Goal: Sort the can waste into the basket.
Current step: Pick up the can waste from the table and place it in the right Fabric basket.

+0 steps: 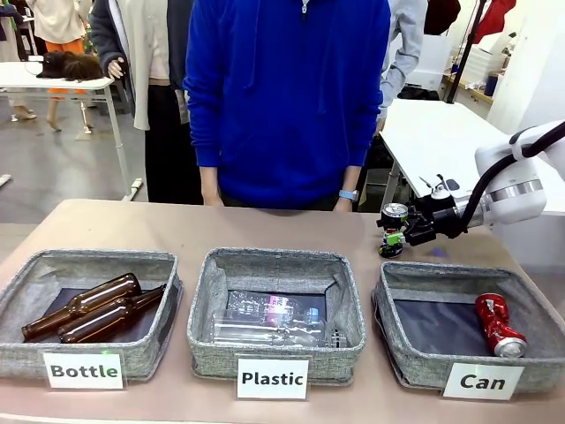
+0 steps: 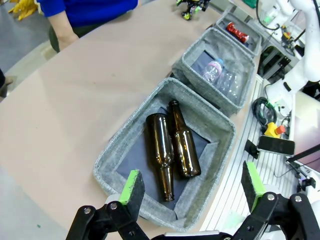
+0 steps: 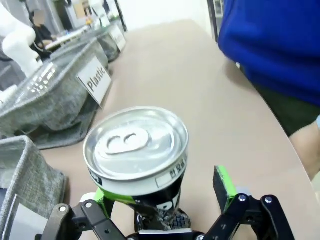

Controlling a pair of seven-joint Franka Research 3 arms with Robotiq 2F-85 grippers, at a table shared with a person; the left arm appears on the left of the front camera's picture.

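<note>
- Grey fabric baskets sit in a row along the near edge of the table [image 1: 265,225], each with a white label on its near wall: "Bottle" at the left, "Plastic" in the middle, "Can" at the right.
- "Can" basket [image 1: 415,371], nearest the right arm: a crushed red can [image 1: 499,325] lies on its dark bottom, toward the right side, silver end pointing near.
- "Plastic" basket [image 1: 212,344] holds clear plastic bottles [image 1: 265,320] lying on their sides.
- "Bottle" basket [image 1: 18,353] holds two brown glass bottles [image 1: 93,309] lying side by side; in the left wrist view the left one lies neck toward the camera, the right one neck away.
- Left gripper [image 2: 192,189] hangs above the near rim of the "Bottle" basket with its green pads spread wide and nothing between them.
- Farther back, just beyond the far left corner of the "Can" basket, the dark can [image 1: 394,221] stands upright on the table, silver top up, black body with white print.
- Right gripper [image 1: 395,237] reaches in from the right and sits around the lower part of that can. Its jaws are spread: in the right wrist view one green pad [image 3: 224,184] stands clear of the can's side with a gap between, while the other is tucked close under the can's edge; contact there cannot be told.
- At the far side a person in a blue top [image 1: 287,97] stands against the table edge, arms down.
</note>
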